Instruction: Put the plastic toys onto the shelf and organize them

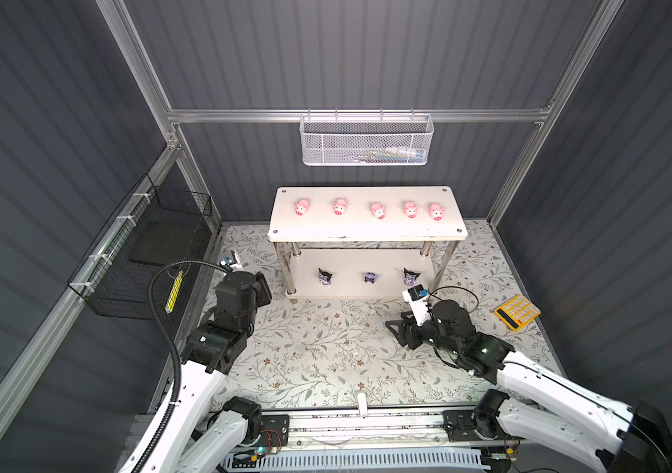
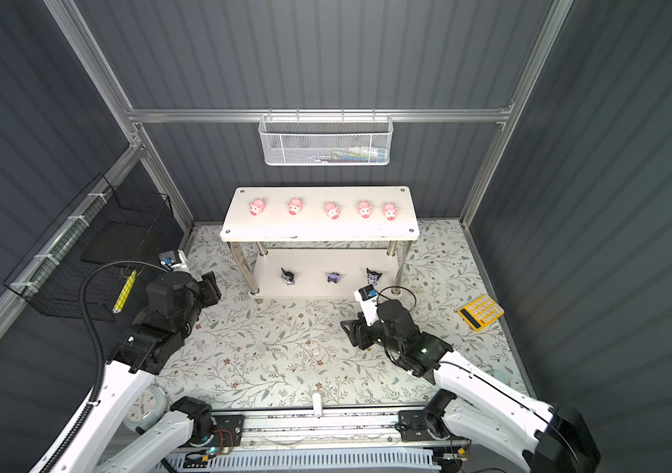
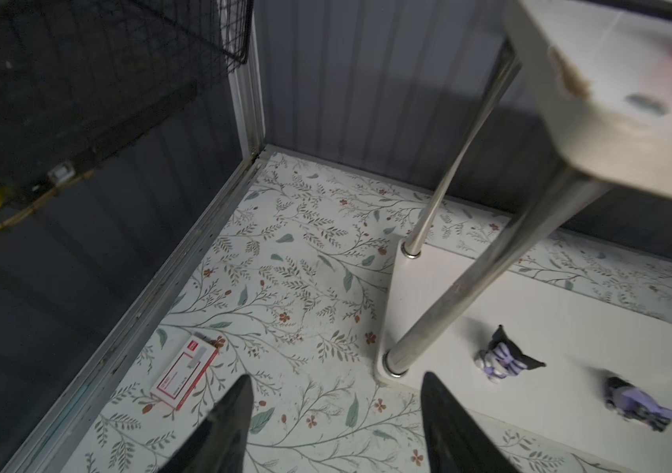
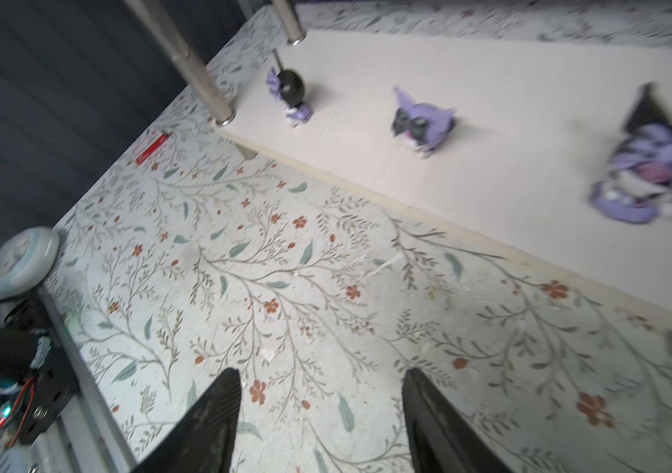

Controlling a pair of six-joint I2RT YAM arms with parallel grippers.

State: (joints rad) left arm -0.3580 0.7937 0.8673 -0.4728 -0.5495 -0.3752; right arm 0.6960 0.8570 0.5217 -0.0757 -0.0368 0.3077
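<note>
Black and empty, the left gripper (image 3: 337, 376) hung with its fingers well parted above the floral mat (image 3: 305, 286), just off a chrome leg (image 3: 469, 286) of the shelf (image 1: 367, 233). The right gripper (image 4: 321, 370) gaped likewise, holding nothing, before the lower board (image 4: 490, 155). Five pink pigs (image 1: 377, 210) lined the top board (image 1: 318, 225); three black-and-purple figures (image 1: 325, 277) sat spaced along the lower one, the middle seemingly tipped. Tiny hard plastic, they looked light, slick and quick to topple, best pinched across the body below the ears. The legs and overhanging top board crowded any reach beneath. A red-and-white box (image 3: 185, 376), a yellow calculator (image 1: 517, 312), a white mesh basket (image 1: 365, 141) and a black wire basket (image 1: 141, 254) sat well apart from the toys.
</note>
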